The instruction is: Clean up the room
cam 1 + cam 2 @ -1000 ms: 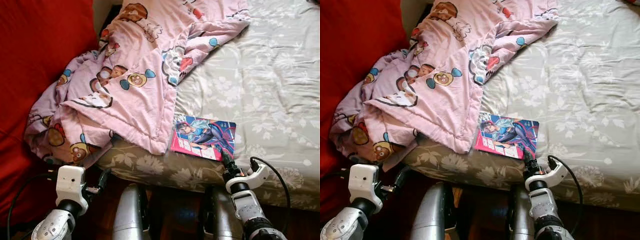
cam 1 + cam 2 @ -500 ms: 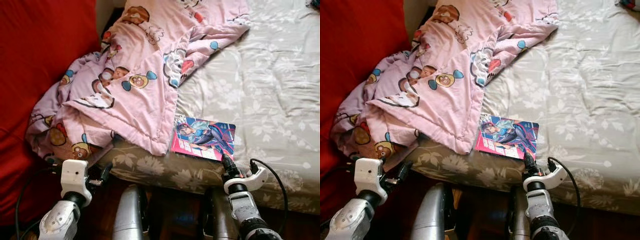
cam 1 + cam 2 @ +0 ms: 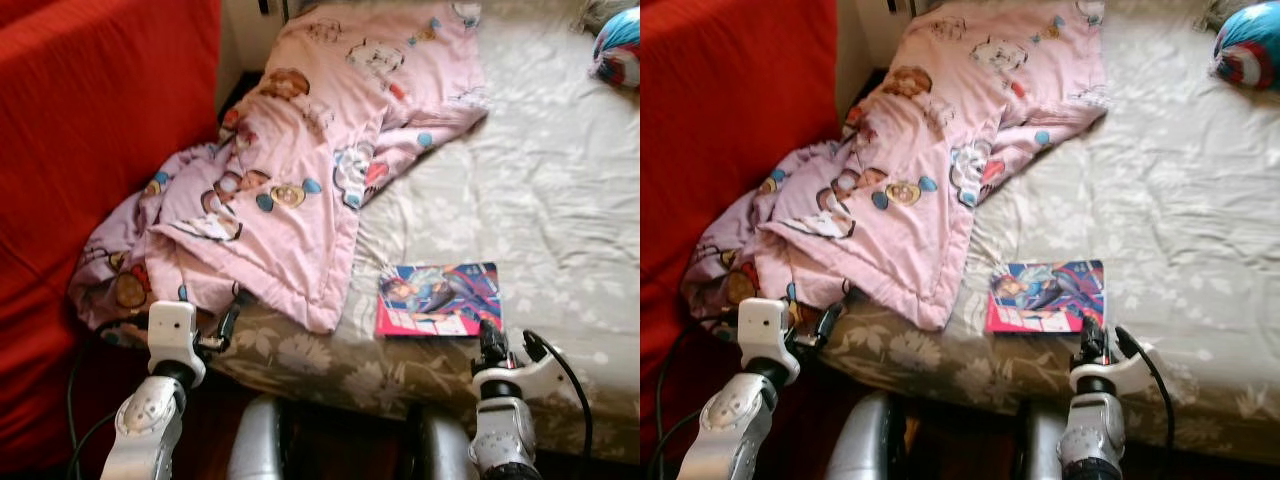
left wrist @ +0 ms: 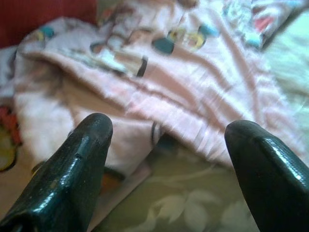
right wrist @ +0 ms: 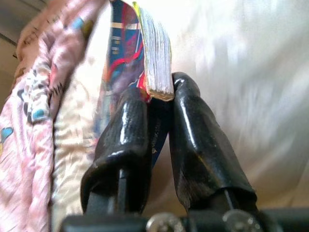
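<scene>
The left arm has lifted since a second ago, and the view now takes in more of the bed. Right tool (image 5: 157, 104) has its two black fingers drawn together on the near corner of the comic book (image 3: 438, 299), whose stacked page edges show above the fingertips in the right wrist view. That book has a glossy cover in blue, purple and pink with a drawn figure, and lies flat at the bed's (image 3: 540, 190) near edge, at about 5 o'clock. Left tool (image 4: 166, 145) is spread wide and holds nothing, just before the hanging pink cartoon-print blanket (image 3: 300, 190) at 9 o'clock. At 1 o'clock sits a blue and red ball-shaped cushion (image 3: 1246, 48).
</scene>
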